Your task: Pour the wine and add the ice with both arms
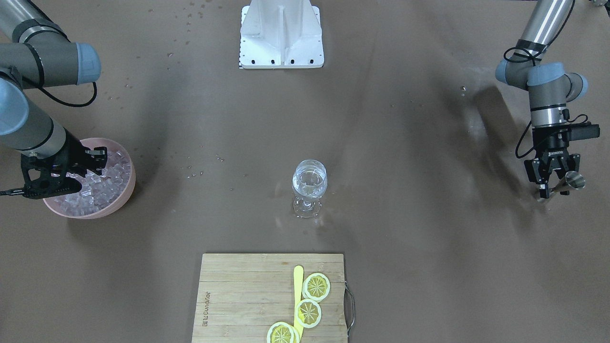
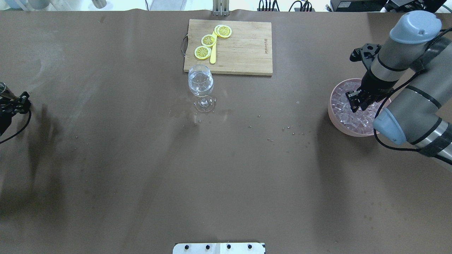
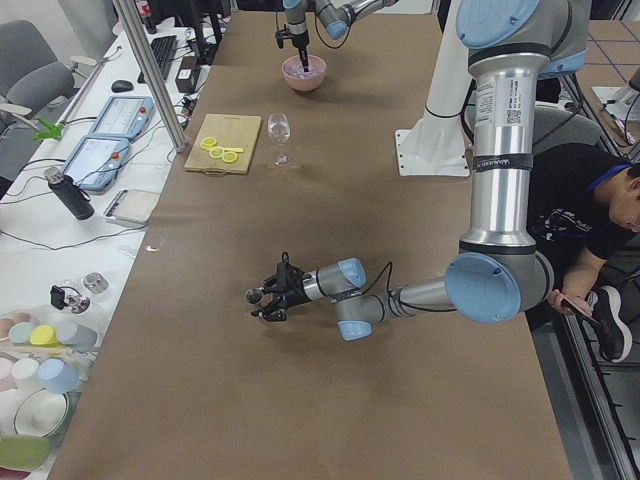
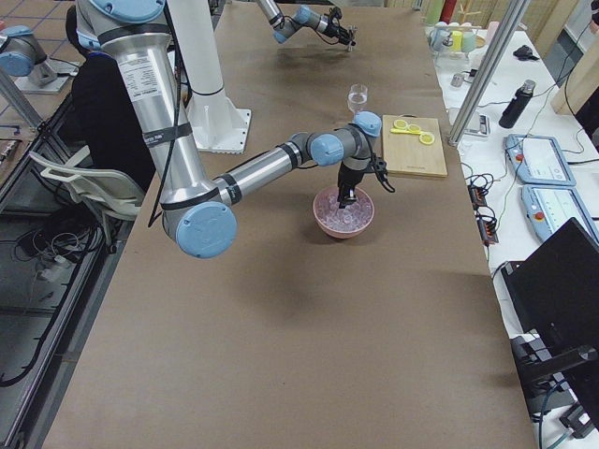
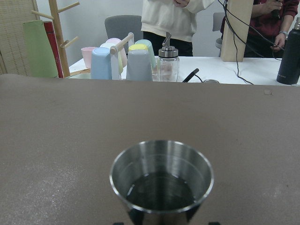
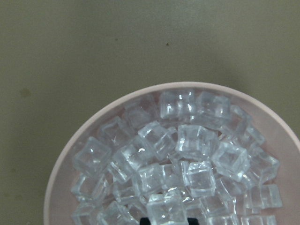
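Observation:
A stemmed glass [image 1: 310, 183] [image 2: 201, 84] stands mid-table with clear wine in its bowl. Far off to the side, my left gripper [image 1: 553, 190] [image 2: 12, 102] is closing on a small steel measuring cup [image 1: 573, 181] [image 5: 161, 180], low over the table; a little clear liquid [image 5: 161, 193] lies in its bottom. My right gripper [image 1: 93, 171] [image 2: 355, 106] reaches down into a pink bowl [image 1: 126, 190] [image 2: 333, 118] heaped with ice [image 6: 187, 140]. One ice cube [image 6: 164, 208] sits right between its fingertips, which press on its sides.
A wooden cutting board [image 1: 238, 295] [image 2: 243, 46] with three lemon slices [image 1: 316, 286] and a yellow knife lies beyond the glass. The white base block [image 1: 281, 33] is at the robot's side. Droplets dot the brown table. A person sits by the table's edge [image 3: 600, 220].

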